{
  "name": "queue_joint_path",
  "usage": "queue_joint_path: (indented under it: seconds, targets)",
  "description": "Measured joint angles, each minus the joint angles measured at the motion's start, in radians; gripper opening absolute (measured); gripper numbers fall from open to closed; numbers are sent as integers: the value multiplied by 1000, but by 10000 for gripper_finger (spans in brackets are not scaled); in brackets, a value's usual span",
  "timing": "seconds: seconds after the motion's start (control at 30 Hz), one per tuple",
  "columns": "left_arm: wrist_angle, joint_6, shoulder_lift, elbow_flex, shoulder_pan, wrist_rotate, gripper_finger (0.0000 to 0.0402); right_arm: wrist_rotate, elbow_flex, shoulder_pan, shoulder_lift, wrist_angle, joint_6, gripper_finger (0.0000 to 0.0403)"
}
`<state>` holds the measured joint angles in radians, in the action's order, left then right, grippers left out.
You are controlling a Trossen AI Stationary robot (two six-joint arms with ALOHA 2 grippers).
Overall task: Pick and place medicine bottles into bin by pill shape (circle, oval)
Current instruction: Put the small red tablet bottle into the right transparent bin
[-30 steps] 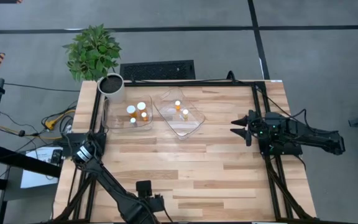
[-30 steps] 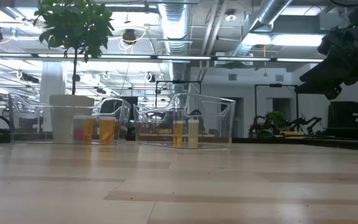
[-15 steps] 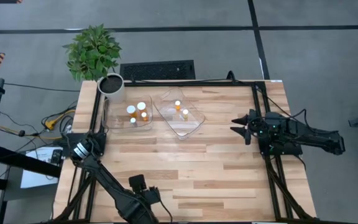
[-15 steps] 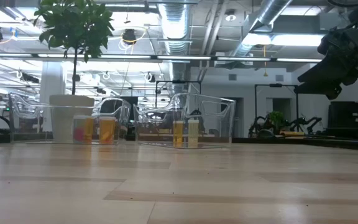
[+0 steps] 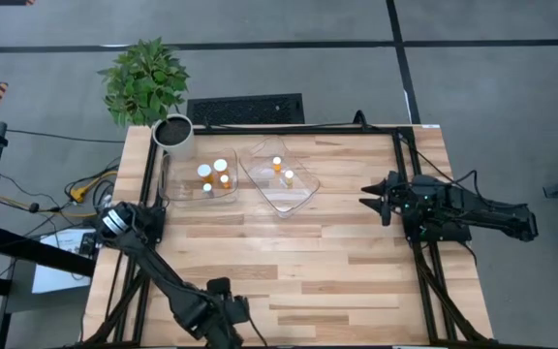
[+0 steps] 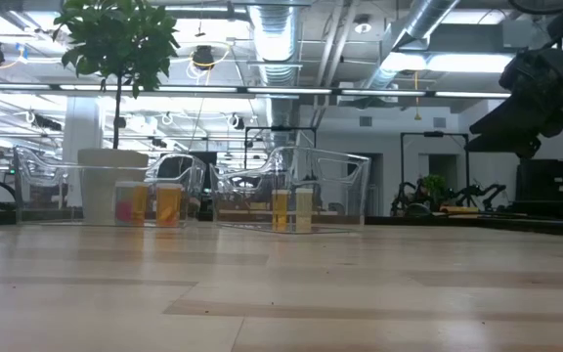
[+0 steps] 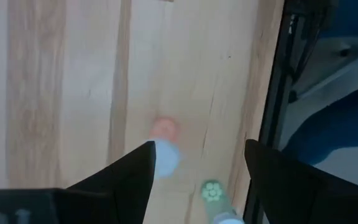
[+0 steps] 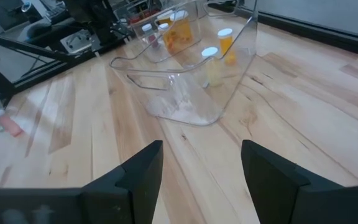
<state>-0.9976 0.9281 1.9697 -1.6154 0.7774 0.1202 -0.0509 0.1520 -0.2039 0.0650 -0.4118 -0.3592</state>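
On the wooden table [image 5: 289, 262], the two clear tubs sit side by side toward the far edge: the left tub [image 5: 200, 177] just beside the white plant pot [image 5: 174, 136], and the right tub [image 5: 281, 175] turned at an angle next to it. The right arm reaches in over the table's right edge, its gripper [image 5: 369, 197] hanging above bare wood, well apart from the tubs, with its fingers [image 8: 143, 171] spread wide and holding nothing. The left arm stretches along the table's near left side, its gripper [image 5: 223, 310] low over the near edge with fingers [image 7: 129, 174] also spread wide and empty. Most of the medicine bottles in view stand inside the tubs: about four white-capped ones [image 5: 214, 174] in the left tub and two [image 5: 282, 169] in the right tub, all upright in the low view.
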Motion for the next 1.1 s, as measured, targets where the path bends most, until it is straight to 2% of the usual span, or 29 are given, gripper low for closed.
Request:
queue_joint_path:
  seconds: [0.13,0.43,0.57,0.7,1.1]
  targets:
    - [-27,-43,0,0,-24,-32,241,0,0,0,0,-4,0,225]
    - [-30,-115,2,0,-48,-19,241,0,0,0,0,-8,0,225]
    - [24,-110,2,30,-48,-17,241,0,0,0,0,-8,0,225]
    - [90,-91,3,97,-43,-76,241,0,0,0,0,-8,1,225]
    - [69,-123,4,117,-44,-68,240,0,0,0,0,-8,1,225]
